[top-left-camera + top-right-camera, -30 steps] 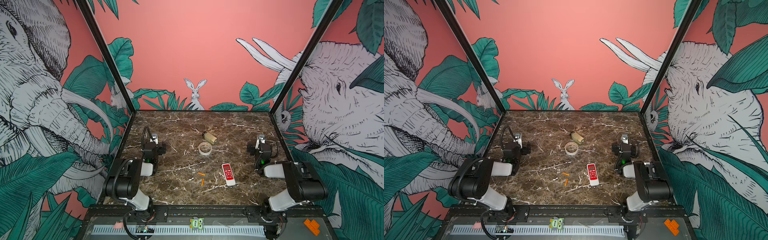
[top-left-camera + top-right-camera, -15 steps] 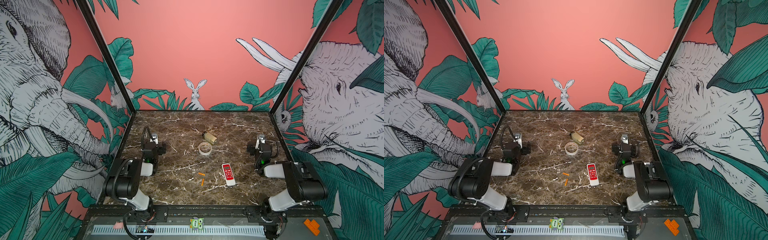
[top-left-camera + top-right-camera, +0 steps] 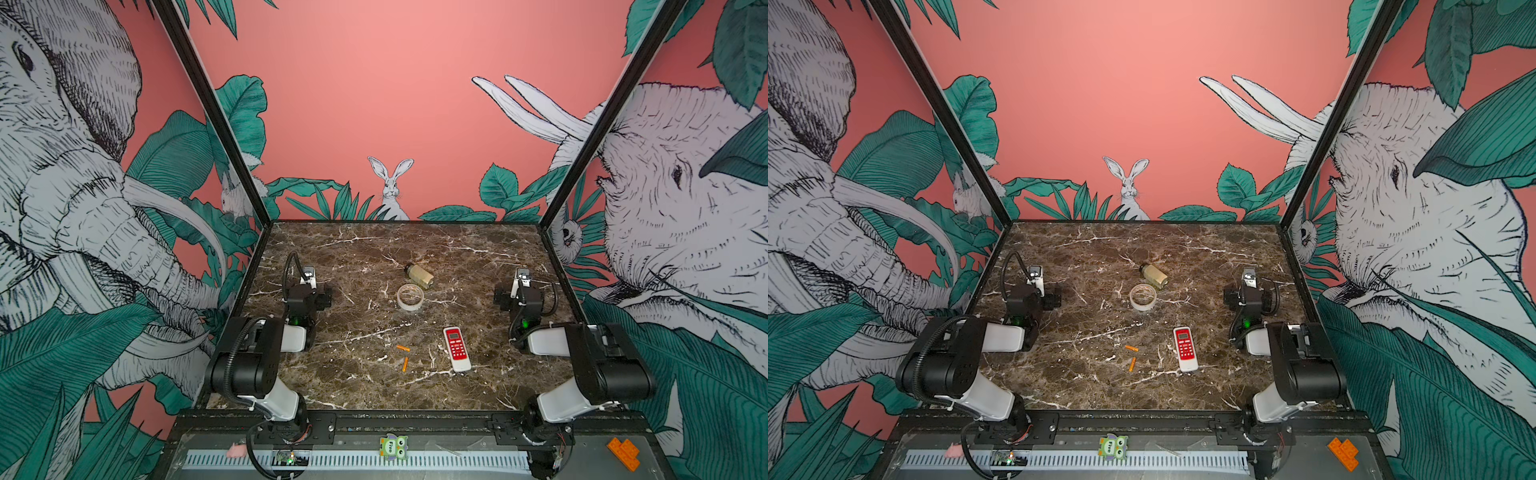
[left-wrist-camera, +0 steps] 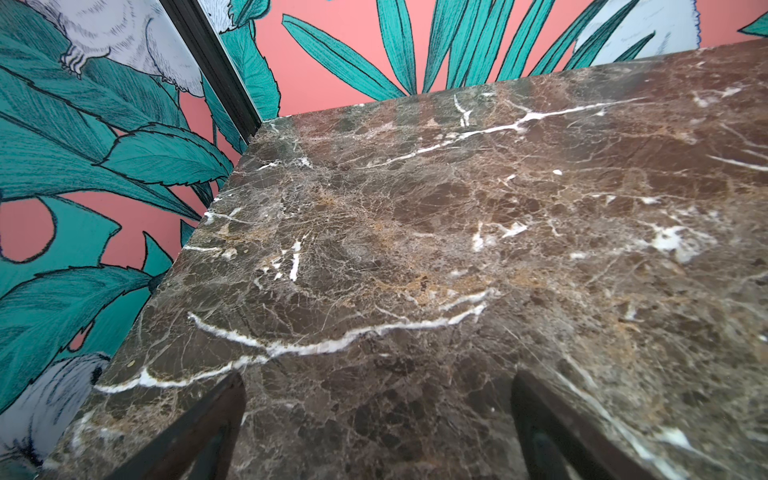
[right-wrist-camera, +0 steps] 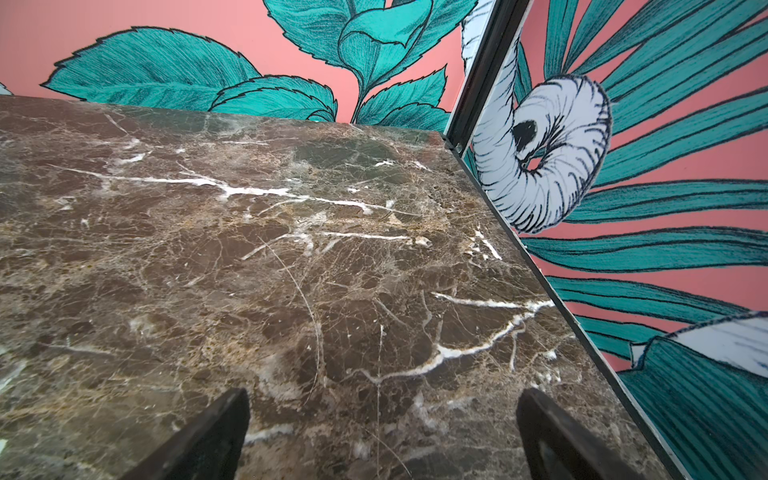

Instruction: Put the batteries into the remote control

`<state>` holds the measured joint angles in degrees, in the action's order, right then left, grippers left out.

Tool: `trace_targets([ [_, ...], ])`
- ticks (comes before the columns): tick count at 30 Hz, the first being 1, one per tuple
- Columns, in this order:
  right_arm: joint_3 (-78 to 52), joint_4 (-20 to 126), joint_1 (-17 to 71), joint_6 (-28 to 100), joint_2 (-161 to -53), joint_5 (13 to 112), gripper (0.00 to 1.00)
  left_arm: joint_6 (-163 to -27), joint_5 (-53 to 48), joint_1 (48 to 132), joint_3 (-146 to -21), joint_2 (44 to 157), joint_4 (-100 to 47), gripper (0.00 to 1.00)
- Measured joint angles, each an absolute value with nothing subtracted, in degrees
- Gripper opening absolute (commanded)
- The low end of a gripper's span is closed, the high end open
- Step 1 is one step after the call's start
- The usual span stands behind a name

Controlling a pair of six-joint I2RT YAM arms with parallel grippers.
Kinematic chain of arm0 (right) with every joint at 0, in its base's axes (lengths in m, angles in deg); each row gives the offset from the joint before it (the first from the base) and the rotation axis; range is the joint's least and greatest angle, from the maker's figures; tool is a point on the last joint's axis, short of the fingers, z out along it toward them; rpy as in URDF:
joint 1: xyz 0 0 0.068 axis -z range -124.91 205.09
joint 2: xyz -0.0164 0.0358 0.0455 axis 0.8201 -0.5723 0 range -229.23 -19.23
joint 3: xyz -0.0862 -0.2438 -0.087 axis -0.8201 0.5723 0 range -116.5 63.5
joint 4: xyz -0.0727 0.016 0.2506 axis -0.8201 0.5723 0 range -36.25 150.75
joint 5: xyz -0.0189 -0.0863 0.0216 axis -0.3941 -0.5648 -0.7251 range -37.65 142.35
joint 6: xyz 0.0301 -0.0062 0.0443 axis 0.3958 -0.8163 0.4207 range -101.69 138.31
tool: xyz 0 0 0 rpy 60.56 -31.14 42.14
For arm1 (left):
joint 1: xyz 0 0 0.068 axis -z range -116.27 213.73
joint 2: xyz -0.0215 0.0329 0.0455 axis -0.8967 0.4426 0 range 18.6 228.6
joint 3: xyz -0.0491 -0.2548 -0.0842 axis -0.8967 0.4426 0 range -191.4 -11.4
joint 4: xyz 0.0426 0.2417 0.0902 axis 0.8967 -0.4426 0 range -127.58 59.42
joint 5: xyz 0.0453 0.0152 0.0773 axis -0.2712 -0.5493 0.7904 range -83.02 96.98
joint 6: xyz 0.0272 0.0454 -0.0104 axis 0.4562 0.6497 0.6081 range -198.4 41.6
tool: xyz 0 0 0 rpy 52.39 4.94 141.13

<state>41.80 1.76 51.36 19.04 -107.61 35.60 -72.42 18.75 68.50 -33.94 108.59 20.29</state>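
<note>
Batteries (image 3: 402,348) — two thin orange cylinders — lie lower centre in both top views, just left of the remote control (image 3: 456,348). Light, rigid, smooth, likely to roll — pinch each across its middle. Left gripper (image 4: 377,399) and right gripper (image 5: 382,405) gape, empty.

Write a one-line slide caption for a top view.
Two thin orange cylindrical batteries lie loose on the brown marble tabletop, left of the face-up red-and-white plastic remote control, untouched.
</note>
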Motion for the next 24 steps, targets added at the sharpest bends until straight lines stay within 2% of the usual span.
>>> trace_targets([
  [20, 42.0, 1.54, 51.3, 19.02, -107.54, 35.38, 0.99, -72.42, 18.75, 68.5, -33.94, 108.59, 20.29, 1.0],
  [24, 43.53, 4.45, 50.27, 18.21, -103.35, 34.96, 0.99, -72.38, 18.66, 68.5, -33.94, 108.59, 20.29, 1.0],
])
